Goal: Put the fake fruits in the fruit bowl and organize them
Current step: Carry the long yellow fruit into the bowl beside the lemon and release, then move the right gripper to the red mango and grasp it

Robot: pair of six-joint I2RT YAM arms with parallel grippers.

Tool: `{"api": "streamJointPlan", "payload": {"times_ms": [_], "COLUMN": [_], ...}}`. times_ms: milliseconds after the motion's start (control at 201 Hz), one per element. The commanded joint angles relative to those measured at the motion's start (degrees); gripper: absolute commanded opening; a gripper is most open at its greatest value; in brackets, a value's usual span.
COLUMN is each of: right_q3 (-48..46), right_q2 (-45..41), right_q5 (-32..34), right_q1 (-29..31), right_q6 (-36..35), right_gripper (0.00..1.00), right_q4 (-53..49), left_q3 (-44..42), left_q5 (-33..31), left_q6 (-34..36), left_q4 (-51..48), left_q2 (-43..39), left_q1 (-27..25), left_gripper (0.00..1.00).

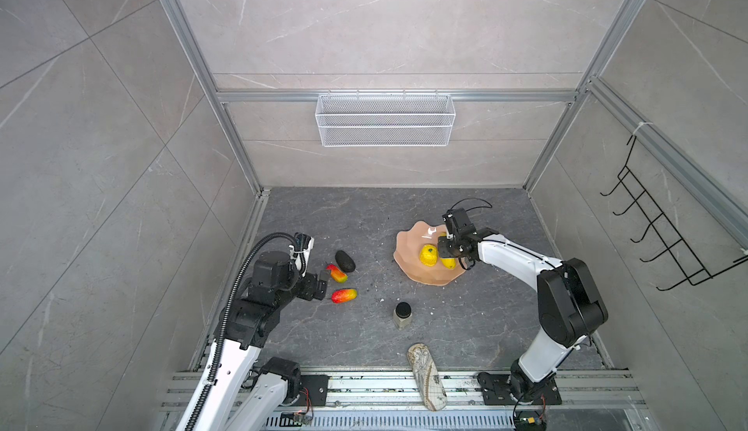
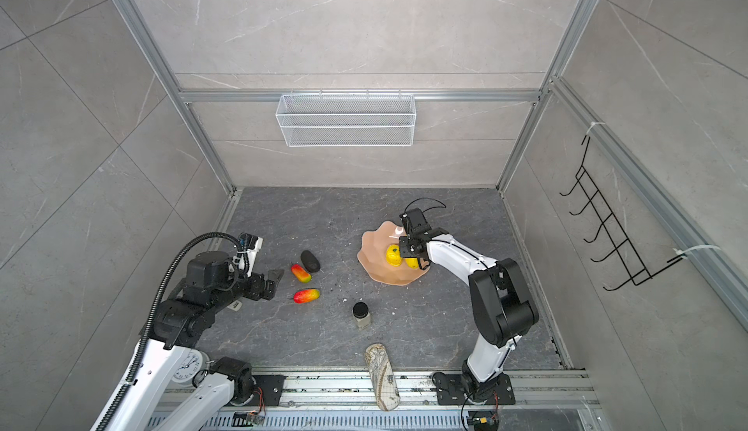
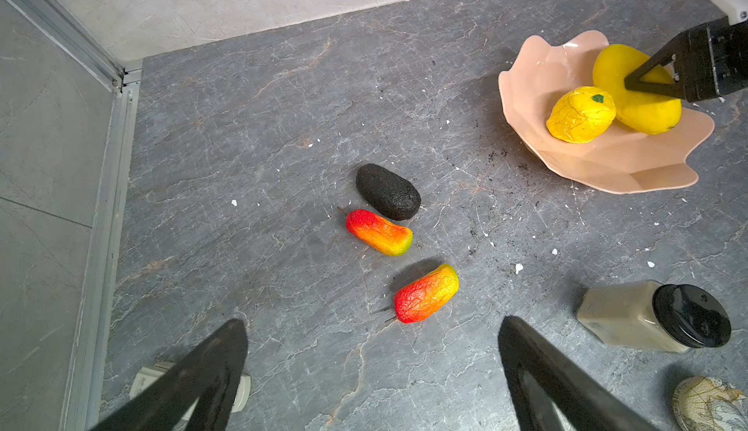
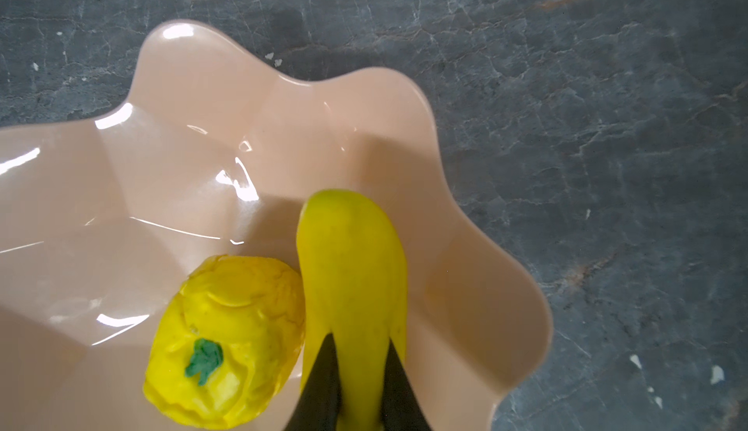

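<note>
Fake fruits: 2 of 5 in the fruit bowl (image 4: 243,125), right of table (image 3: 283,125) centre. Right gripper (image 4: 360,338) pinches the long yellow fruit (image 4: 352,255) around its middle, touching the stubby yellow fruit (image 4: 234,328); seated on the bowl floor or not, cannot tell. Good release: settle it, part the fingers (image 4: 319,380), lift straight up, no sideways drag. Keep the bowl's left half free. Blackish oval (image 3: 387,191), far mango (image 3: 378,232), near mango (image 3: 426,293) lie left of the bowl; left gripper (image 3: 372,321) spread wide beside them.

Dark grey veined counter (image 1: 364,214), pink fruit bowl (image 1: 409,249) right, black fruit (image 1: 345,261) left, far red-yellow fruit (image 1: 337,274) just beside it, near red-yellow fruit (image 1: 344,296), jar (image 1: 403,315) near centre
</note>
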Motion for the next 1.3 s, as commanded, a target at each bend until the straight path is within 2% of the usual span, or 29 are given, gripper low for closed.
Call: {"api": "streamJointPlan", "payload": {"times_ms": [0, 304, 399, 613, 812, 917, 1056, 1146, 1290], "right_q3": [-0.18, 0.85, 1.11, 1.82, 2.45, 3.33, 6.14, 8.53, 13.22], "right_q2": [1.56, 3.31, 3.12, 0.37, -5.9, -9.97, -13.24, -12.76, -7.34], "right_q5": [-1.21, -1.11, -0.58, 1.29, 2.32, 2.63, 2.65, 2.37, -0.46], "right_q1": [-0.25, -0.25, -0.36, -0.23, -0.08, 0.69, 5.59, 10.9, 19.58], "right_q6": [1.47, 1.14, 0.79, 0.37, -0.27, -0.98, -3.97, -5.47, -6.74], "right_gripper": [0.0, 0.09, 0.17, 0.41, 0.58, 0.71, 0.99, 0.99, 0.99], "right_q4": [1.58, 1.23, 0.67, -1.84, -4.82, -6.74, -8.81, -9.2, -8.56], "left_q3": [0.15, 0.23, 0.23, 0.23, 0.23, 0.23, 0.21, 0.32, 0.32], "left_q5": [0.73, 0.87, 0.85, 0.94, 0.94, 0.92, 0.94, 0.89, 0.93], "left_q6": [0.34, 0.47, 0.43, 0.34, 0.35, 0.3, 0.25, 0.21, 0.2], "left_q4": [0.89, 0.98, 0.98, 0.89, 0.91, 0.89, 0.8, 0.76, 0.64], "left_q2": [-0.13, 0.31, 0.24, 0.32, 0.3, 0.37, 0.52, 0.62, 0.57], "left_q1": [0.21, 0.33, 0.29, 0.29, 0.38, 0.44, 0.4, 0.42, 0.37], "left_gripper": [1.0, 1.0, 1.0, 1.0, 1.0, 1.0, 1.0, 1.0, 1.0]}}
